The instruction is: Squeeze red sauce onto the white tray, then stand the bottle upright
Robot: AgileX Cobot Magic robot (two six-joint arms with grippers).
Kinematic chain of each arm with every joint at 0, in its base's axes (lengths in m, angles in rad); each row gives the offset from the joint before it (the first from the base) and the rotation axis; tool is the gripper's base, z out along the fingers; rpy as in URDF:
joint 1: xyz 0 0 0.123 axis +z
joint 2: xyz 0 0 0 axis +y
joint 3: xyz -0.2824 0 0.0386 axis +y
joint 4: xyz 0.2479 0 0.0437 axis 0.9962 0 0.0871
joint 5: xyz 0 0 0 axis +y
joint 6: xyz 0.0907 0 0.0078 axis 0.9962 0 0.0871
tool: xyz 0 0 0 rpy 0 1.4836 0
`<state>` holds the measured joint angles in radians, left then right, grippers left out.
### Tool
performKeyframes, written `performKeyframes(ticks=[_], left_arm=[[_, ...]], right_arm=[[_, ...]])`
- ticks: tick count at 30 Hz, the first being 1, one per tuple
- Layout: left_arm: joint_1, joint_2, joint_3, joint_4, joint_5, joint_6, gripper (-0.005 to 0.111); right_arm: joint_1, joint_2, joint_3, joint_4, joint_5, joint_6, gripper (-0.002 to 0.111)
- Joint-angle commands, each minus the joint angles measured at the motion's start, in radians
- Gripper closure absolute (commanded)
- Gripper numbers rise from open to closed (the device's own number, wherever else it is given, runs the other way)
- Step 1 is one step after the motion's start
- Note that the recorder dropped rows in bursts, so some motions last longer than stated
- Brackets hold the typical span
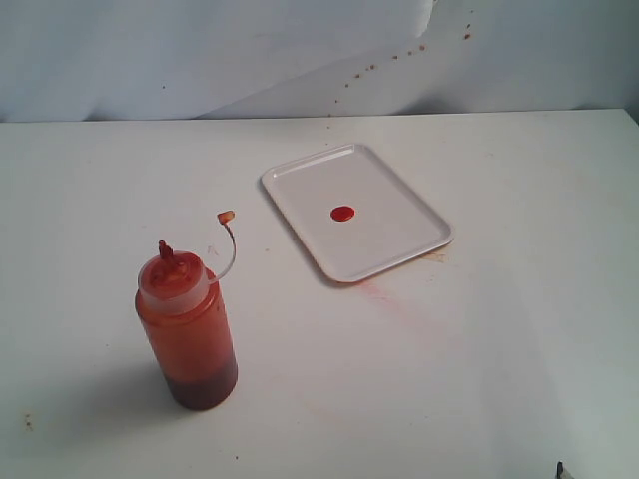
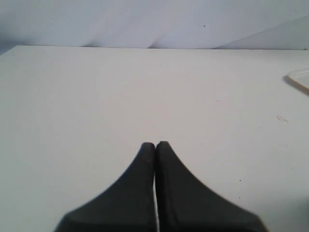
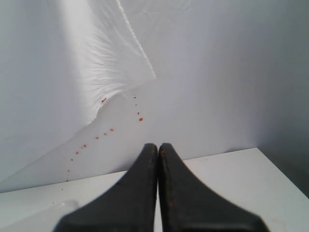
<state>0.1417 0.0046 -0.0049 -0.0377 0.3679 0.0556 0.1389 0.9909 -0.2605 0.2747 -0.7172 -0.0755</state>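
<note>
Red sauce (image 1: 342, 214) sits as one round dot mid white tray (image 1: 399, 254). The bottle (image 1: 188, 329) stands upright on the worktop (image 1: 449, 379), well clear of both my tools. Left tool (image 2: 155, 145) pinched together, empty; right tool (image 3: 158, 146) the same. Looks finished to me, so the best move is none: hold clear, no nudging that bottle.

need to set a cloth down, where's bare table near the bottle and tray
Widest bare table lies right of the bottle, in front of the white tray. The far-left stretch behind the bottle is free. Tightest is the gap between bottle and tray; a pinkish smear sits off the tray's near edge.
</note>
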Motion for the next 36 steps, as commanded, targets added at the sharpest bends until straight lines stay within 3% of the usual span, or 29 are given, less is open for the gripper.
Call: performKeyframes(ticks=[1, 6, 14, 31, 36], left_arm=[[0.006, -0.005, 0.005, -0.007, -0.008, -0.010, 0.107], [0.004, -0.005, 0.005, -0.008, -0.008, -0.003, 0.107], [-0.081, -0.005, 0.005, -0.004, -0.008, -0.001, 0.107], [-0.083, -0.005, 0.005, -0.004, -0.008, 0.002, 0.107], [-0.083, -0.005, 0.005, -0.004, -0.008, 0.002, 0.107]], right_arm=[[-0.008, -0.006, 0.007, 0.001, -0.017, 0.000, 0.108], [-0.008, -0.006, 0.007, 0.001, -0.017, 0.000, 0.108], [-0.008, -0.006, 0.007, 0.001, -0.017, -0.002, 0.108], [-0.008, -0.006, 0.007, -0.006, -0.012, 0.002, 0.108], [-0.010, -0.160, 0.007, 0.001, 0.095, 0.002, 0.108]])
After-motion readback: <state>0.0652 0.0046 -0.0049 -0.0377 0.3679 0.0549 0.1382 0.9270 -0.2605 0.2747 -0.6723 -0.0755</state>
